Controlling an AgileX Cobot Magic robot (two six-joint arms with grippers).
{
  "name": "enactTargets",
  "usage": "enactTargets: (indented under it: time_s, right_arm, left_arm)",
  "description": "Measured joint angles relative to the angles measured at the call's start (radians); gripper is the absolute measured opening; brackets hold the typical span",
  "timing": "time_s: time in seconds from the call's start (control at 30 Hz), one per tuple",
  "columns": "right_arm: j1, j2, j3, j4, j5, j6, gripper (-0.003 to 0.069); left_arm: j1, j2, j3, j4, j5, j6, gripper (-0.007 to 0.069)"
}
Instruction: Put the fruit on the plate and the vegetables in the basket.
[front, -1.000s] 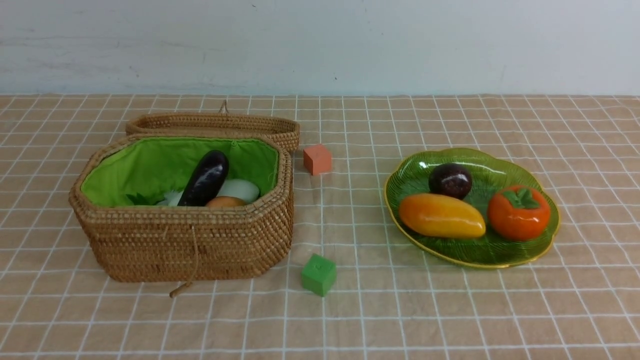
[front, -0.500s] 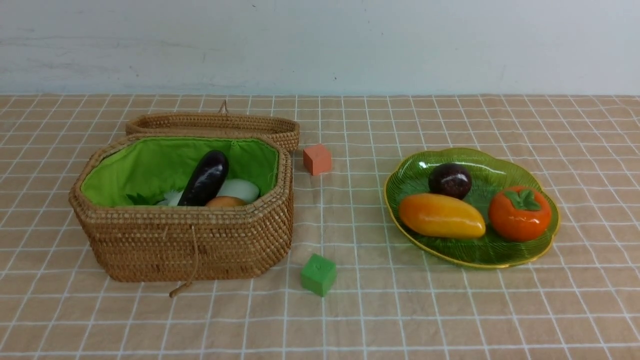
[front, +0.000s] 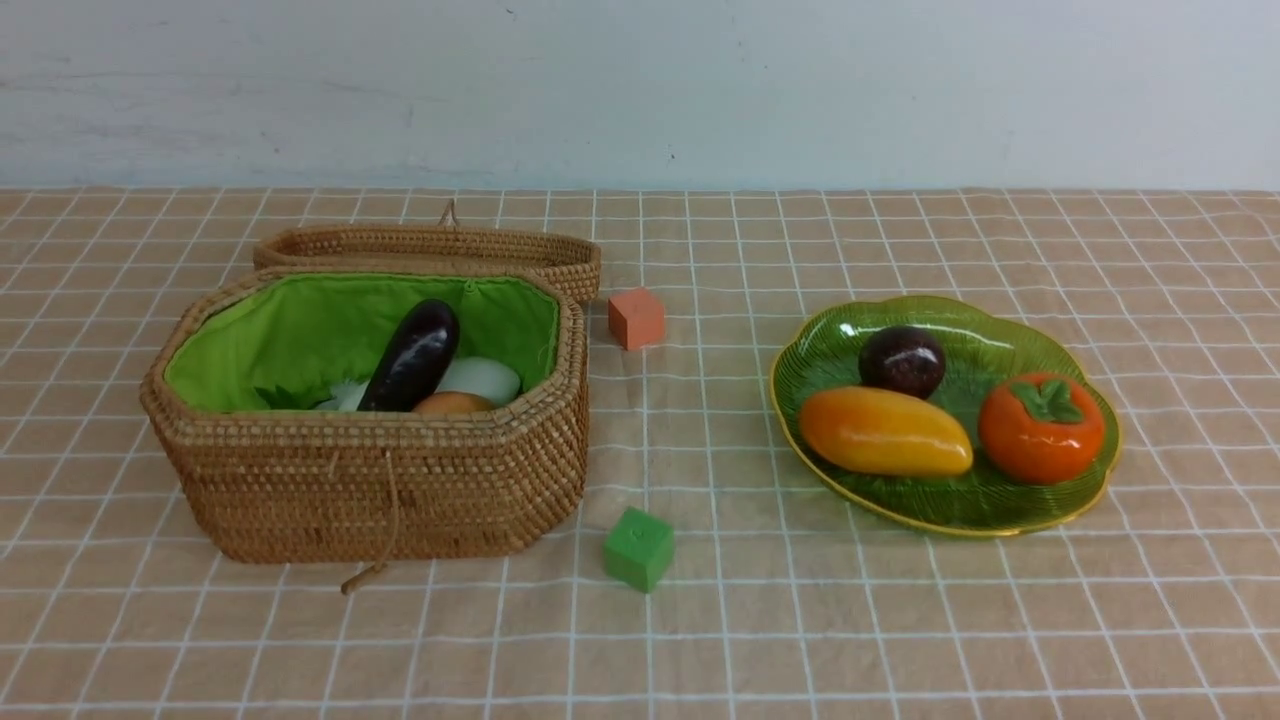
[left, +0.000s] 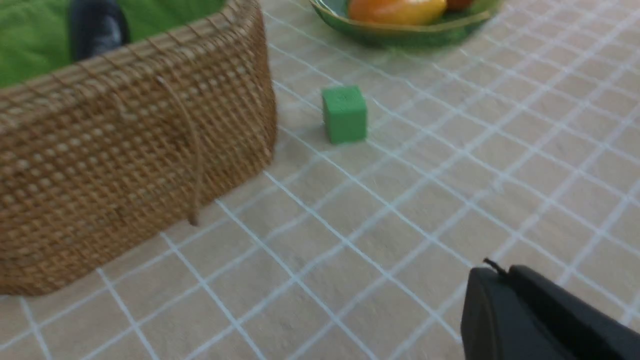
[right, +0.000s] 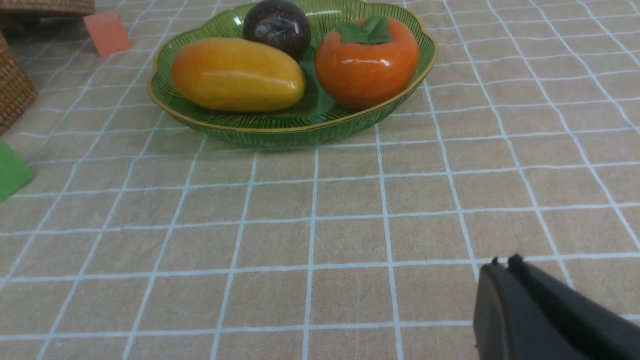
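Observation:
On the right, the green plate (front: 1000, 505) carries the yellow-orange mango (front: 885, 431), the dark purple mangosteen (front: 902, 361) and the orange persimmon (front: 1041, 428). The wicker basket (front: 400, 480) on the left holds the purple eggplant (front: 412, 356), the white radish (front: 485, 379) and a bit of the tan potato (front: 452, 403). Neither arm shows in the front view. My left gripper (left: 500, 272) is shut and empty over bare cloth near the basket (left: 100, 165). Short of the plate (right: 300, 132), my right gripper (right: 502, 265) hangs shut and empty.
A small orange cube (front: 636, 318) sits behind the gap between basket and plate, and a small green cube (front: 638, 548) lies in front of it. The basket's lid (front: 430, 248) lies open behind it. A checked tan cloth covers the table.
The front view stays the same; fruit, vegetables and cubes have not moved.

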Motion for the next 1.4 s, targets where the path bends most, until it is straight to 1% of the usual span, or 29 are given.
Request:
enactTargets:
  time_s: [0.07, 0.13, 0.17, 0.2, 0.23, 0.27, 0.33, 0.37, 0.4, 0.43, 0.5, 0.6, 0.73, 1.4]
  right_arm:
    - [0.0, 0.0, 0.0, -0.001, 0.0, 0.001, 0.0]
    - [0.0, 0.0, 0.0, -0.002, 0.0, 0.001, 0.0]
    - [0.0, 0.0, 0.0, -0.002, 0.0, 0.001, 0.0001]
    - [0.0, 0.0, 0.0, -0.002, 0.0, 0.001, 0.0002]
    - [0.0, 0.0, 0.0, -0.002, 0.0, 0.001, 0.0003]
    - [0.0, 0.0, 0.0, -0.002, 0.0, 0.001, 0.0003]
    - [0.0, -0.001, 0.0, -0.002, 0.0, 0.001, 0.0006]
    - [0.0, -0.001, 0.0, -0.002, 0.0, 0.001, 0.0006]
    - [0.0, -0.001, 0.0, -0.002, 0.0, 0.001, 0.0006]
    - [0.0, -0.001, 0.0, -0.002, 0.0, 0.001, 0.0008]
    - [0.0, -0.001, 0.0, -0.002, 0.0, 0.001, 0.0011]
    - [0.0, -0.001, 0.0, -0.002, 0.0, 0.001, 0.0015]
    - [0.0, -0.001, 0.0, -0.002, 0.0, 0.001, 0.0018]
    - [0.0, -0.001, 0.0, -0.002, 0.0, 0.001, 0.0038]
  left_arm:
    - [0.168, -0.002, 0.004, -0.057, -0.093, -0.007, -0.0003]
    - [0.285, -0.017, 0.004, -0.105, -0.145, -0.006, -0.0013]
    - [0.299, -0.017, 0.004, -0.105, -0.149, -0.006, -0.0013]
    - [0.401, -0.032, 0.005, -0.141, -0.163, -0.006, -0.0013]
    - [0.463, -0.035, 0.016, -0.169, -0.168, -0.006, -0.0013]
    - [0.48, -0.035, 0.02, -0.169, -0.168, -0.006, -0.0013]
    - [0.551, -0.035, 0.084, -0.203, -0.164, -0.009, -0.0013]
    - [0.559, -0.035, 0.1, -0.216, -0.111, -0.015, -0.0013]
    - [0.561, -0.035, 0.101, -0.218, -0.099, -0.018, -0.0013]
    - [0.563, -0.035, 0.108, -0.225, -0.028, -0.022, -0.0013]
    - [0.563, -0.035, 0.114, -0.238, 0.01, -0.034, -0.0013]
    - [0.563, -0.035, 0.114, -0.262, 0.015, -0.067, -0.0013]
    - [0.563, -0.035, 0.114, -0.264, 0.015, -0.079, -0.0013]
    - [0.563, -0.035, 0.114, -0.265, 0.015, -0.082, -0.0011]
